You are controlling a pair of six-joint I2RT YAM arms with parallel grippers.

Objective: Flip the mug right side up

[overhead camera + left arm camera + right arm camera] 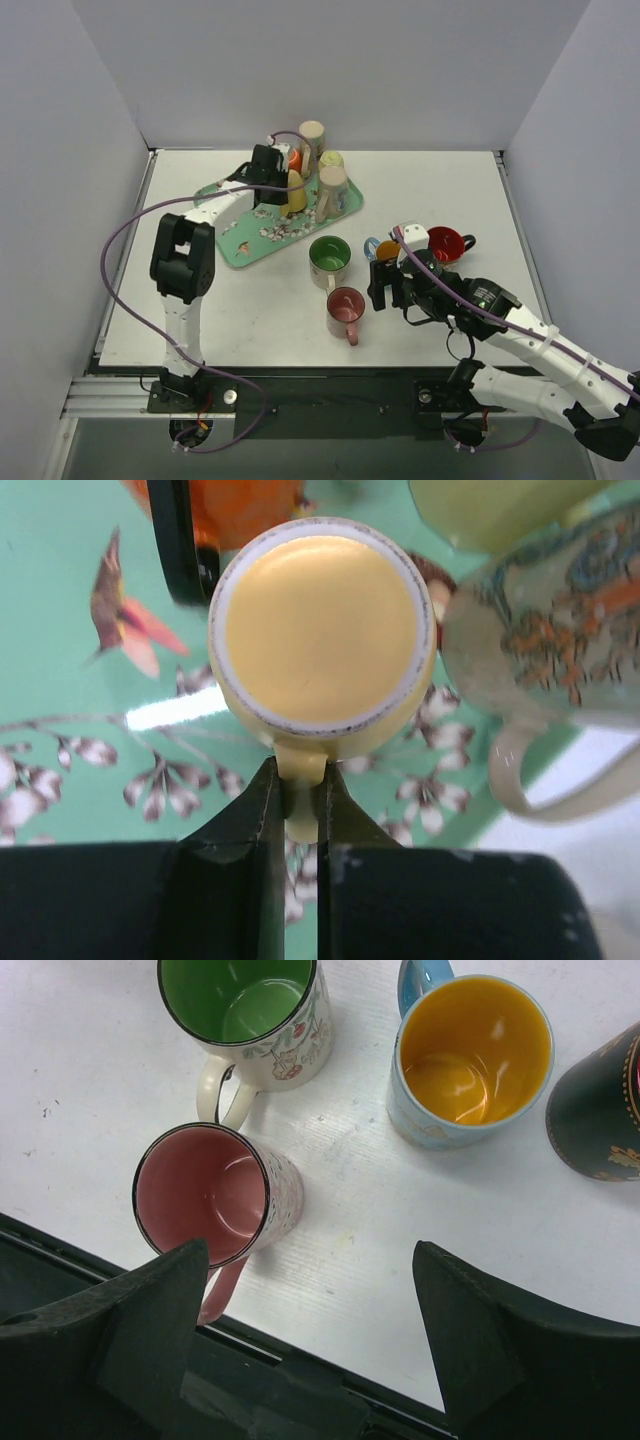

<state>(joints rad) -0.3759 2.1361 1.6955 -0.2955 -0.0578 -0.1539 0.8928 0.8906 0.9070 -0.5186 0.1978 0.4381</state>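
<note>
**Yellow mug base-up, handle pinched by left gripper**

Yellow mug is upside down over the mint-green floral tray. In the left wrist view its flat glazed base faces the camera and its handle points to 6 o'clock. The left gripper is closed on that handle, one dark finger pressed against each side. Whether the rim sits on the tray is hidden beneath the mug.

Neighbours on the tray:
- A cream patterned mug lies at 3 o'clock from the yellow mug, just beside it.
- An orange mug with a black handle is at 12 o'clock.

In the top view the tray sits at 11 o'clock from table centre.

The right gripper hangs above the bare white table, jaws spread wide and holding nothing. In the right wrist view four upright mugs lie around it:
- pink-lined mug at 9 o'clock
- green-lined mug at 11 o'clock
- orange-lined blue mug at 1 o'clock
- dark mug at 2 o'clock, cut off by the frame edge
</note>
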